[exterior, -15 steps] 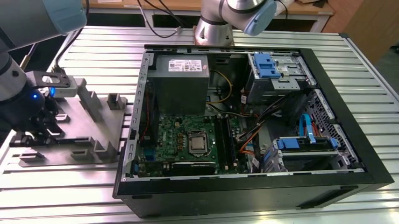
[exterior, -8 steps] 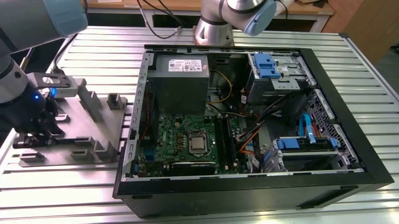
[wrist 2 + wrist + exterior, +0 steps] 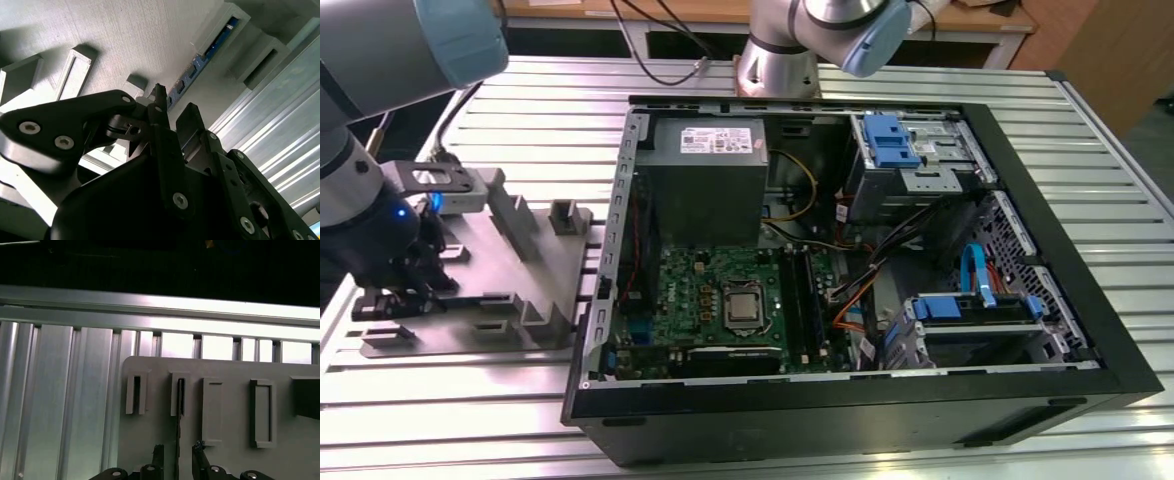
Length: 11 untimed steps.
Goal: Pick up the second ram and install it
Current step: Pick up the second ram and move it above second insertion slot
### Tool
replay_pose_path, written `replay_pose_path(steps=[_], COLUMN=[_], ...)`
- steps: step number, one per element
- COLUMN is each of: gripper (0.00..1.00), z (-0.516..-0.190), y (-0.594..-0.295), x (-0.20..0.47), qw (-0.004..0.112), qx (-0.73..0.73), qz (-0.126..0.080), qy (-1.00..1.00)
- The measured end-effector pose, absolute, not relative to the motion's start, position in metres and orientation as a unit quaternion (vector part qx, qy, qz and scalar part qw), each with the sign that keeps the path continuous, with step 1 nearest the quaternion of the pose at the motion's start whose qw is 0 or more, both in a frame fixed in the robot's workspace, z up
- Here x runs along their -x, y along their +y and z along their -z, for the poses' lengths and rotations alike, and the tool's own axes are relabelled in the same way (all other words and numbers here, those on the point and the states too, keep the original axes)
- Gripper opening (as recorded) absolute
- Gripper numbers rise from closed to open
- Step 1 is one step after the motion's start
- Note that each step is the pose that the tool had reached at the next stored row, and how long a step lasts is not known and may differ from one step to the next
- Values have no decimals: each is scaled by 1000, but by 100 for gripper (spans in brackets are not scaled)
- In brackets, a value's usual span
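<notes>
Ribbed aluminium table [image 3: 560, 90] holds an open black computer case [image 3: 854, 410] at centre-right of the exterior view and a flat grey slotted fixture plate [image 3: 480, 275] at the exterior view's left, with the black two-finger gripper [image 3: 400, 285] low over that plate. On edge in a raised grey slot of the plate stands the second ram [image 3: 205, 52], a thin dark blue stick with a row of small black chips. In the first wrist view the gripper fingers [image 3: 158, 455] are spread, one each side of the stick's end, gaps visible, not pinching.

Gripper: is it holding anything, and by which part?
Nothing is held. The open gripper straddles one end of the second ram, which stands on edge in the grey fixture, with a gap on each side.
</notes>
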<state>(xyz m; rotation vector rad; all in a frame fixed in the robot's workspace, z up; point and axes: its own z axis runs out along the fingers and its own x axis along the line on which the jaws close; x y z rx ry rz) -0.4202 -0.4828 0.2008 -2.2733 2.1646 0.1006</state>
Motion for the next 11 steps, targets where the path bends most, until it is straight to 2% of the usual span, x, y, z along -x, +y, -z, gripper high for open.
replay_pose_path(steps=[11], gripper=[36], z=[-198], y=[-482], x=[423], qw=[0], qx=[724], qz=[-32], qy=[689])
